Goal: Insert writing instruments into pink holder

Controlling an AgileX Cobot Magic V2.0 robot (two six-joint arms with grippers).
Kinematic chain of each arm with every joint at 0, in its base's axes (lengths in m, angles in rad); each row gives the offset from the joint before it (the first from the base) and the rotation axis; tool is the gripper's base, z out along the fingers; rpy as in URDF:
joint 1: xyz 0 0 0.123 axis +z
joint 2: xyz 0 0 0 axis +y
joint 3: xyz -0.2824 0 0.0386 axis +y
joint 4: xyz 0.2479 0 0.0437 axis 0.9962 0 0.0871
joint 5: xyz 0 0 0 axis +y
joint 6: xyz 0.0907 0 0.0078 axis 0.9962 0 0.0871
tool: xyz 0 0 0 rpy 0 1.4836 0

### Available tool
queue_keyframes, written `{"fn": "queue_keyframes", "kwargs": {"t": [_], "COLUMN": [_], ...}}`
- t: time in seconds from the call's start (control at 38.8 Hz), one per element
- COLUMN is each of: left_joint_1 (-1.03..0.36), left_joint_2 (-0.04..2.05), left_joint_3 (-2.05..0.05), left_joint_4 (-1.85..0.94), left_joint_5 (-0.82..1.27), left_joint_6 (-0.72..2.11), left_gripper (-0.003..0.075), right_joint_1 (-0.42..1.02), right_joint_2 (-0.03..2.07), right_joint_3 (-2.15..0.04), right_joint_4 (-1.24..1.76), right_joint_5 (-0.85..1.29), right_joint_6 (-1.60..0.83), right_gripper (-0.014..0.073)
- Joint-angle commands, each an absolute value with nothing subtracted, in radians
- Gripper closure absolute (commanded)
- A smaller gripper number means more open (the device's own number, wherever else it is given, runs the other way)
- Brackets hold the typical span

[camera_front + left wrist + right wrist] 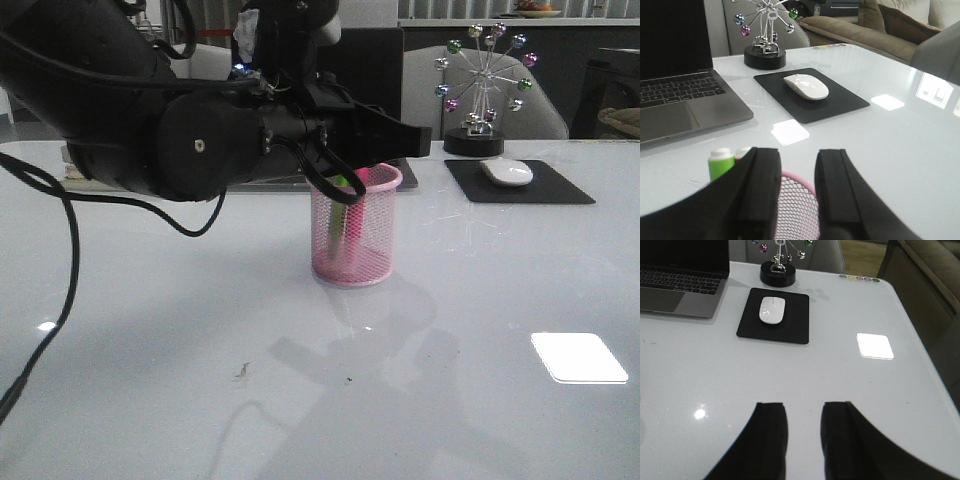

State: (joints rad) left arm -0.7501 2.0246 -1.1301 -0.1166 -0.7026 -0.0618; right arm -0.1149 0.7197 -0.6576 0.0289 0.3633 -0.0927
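Two pens already stand in the pink holder [355, 228]: the green pen [343, 187] leans toward the rim at about 10 o'clock, and the pink pen [742, 151] shows just beside it in the left wrist view. The holder sits mid-counter [150, 350]. The left claw [797, 192] hovers over the rim, jaws parted, gripping nothing. The right claw [804, 440] is likewise spread and empty. The task looks essentially done; only pulling clear remains.
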Motion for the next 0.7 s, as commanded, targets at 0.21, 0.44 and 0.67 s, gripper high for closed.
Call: {"fn": "queue_keyframes", "kwargs": {"t": [0.21,0.44,0.67], "left_joint_1": [-0.716,-0.624,-0.506], "left_joint_2": [1.806,1.591,1.351], "left_joint_3": [-1.150,-1.150,-1.150], "left_joint_4": [-0.098,-0.097,-0.007], "left_joint_5": [-0.638,-0.425,-0.168], "left_joint_6": [-0.011,0.059,0.068], "left_gripper": [0.0442,0.0441,0.0442], "right_joint_1": [-0.120,-0.120,-0.120], "right_joint_2": [0.713,0.713,0.713], "right_joint_3": [-0.686,-0.686,-0.686], "right_joint_4": [0.021,0.021,0.021], "right_joint_5": [0.286,0.286,0.286], "right_joint_6": [-0.095,-0.095,-0.095], "right_gripper": [0.0274,0.0274,0.0274]}}
